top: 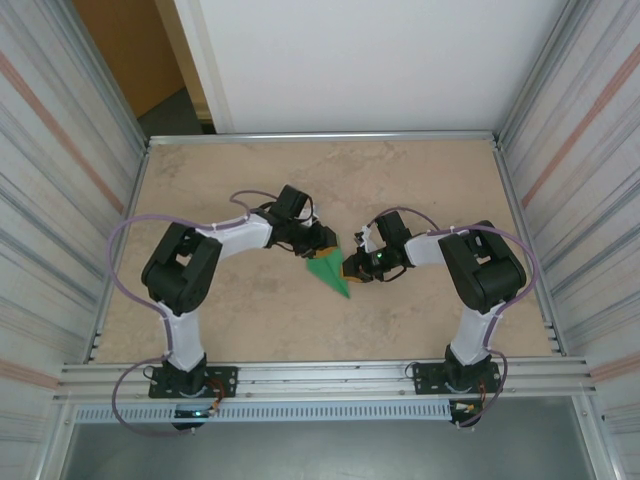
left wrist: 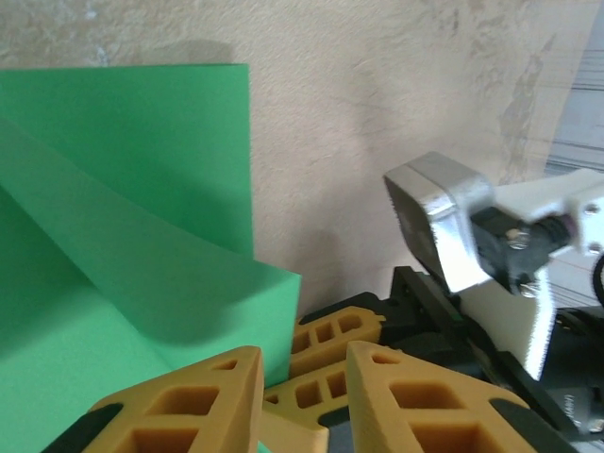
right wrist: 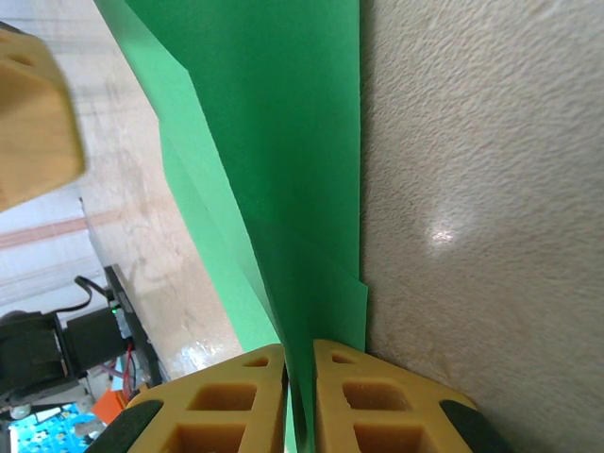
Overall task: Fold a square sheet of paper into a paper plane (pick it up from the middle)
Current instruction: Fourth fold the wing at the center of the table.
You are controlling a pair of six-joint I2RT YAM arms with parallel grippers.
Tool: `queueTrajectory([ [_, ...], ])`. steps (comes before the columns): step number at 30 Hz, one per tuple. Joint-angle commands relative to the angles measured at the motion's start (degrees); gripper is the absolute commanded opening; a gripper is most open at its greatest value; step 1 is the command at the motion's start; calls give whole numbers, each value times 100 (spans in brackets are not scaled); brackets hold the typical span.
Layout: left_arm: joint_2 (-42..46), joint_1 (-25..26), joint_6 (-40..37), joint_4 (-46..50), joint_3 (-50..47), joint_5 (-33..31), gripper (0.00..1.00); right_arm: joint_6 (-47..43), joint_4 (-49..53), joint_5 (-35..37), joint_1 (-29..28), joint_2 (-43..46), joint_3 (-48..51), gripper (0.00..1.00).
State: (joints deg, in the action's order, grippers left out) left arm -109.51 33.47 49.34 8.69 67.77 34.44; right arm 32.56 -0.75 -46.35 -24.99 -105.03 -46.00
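Beige mottled bench, metal-framed. Corrugated grey walls stood left and right, each with a faint reddish stripe. White panel closed the back. Orange-brown surface and grey floor showed past the far-left corner. Aluminium rails ran along the near edge. Soft glare lay on the bench.

Table bare along its far edge; left gripper, right gripper and green paper crowd its centre.

The right gripper pinches the folded green paper between its yellow fingers. The paper stretches away from them over the beige table, creased lengthwise.
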Motion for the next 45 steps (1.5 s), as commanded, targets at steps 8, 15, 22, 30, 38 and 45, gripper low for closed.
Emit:
queueTrajectory([
  [8, -351, 27, -70, -41, 243, 343, 28, -96, 357, 407, 11, -236, 74, 14],
  [15, -509, 46, -134, -17, 377, 382, 28, -88, 357, 415, 47, -217, 103, 14],
  [22, -536, 50, -171, 77, 375, 316, 27, -21, 407, 287, 64, 122, 89, 21],
  [30, -554, 53, -162, 93, 377, 292, 26, -167, 800, -77, 64, 740, 100, 28],
  [38, -553, 46, -159, 78, 365, 301, 26, -330, 1121, -72, 60, 784, 185, 28],
  [45, -570, 53, -158, 98, 360, 301, 25, -355, 1077, -162, 8, 621, 144, 26],
])
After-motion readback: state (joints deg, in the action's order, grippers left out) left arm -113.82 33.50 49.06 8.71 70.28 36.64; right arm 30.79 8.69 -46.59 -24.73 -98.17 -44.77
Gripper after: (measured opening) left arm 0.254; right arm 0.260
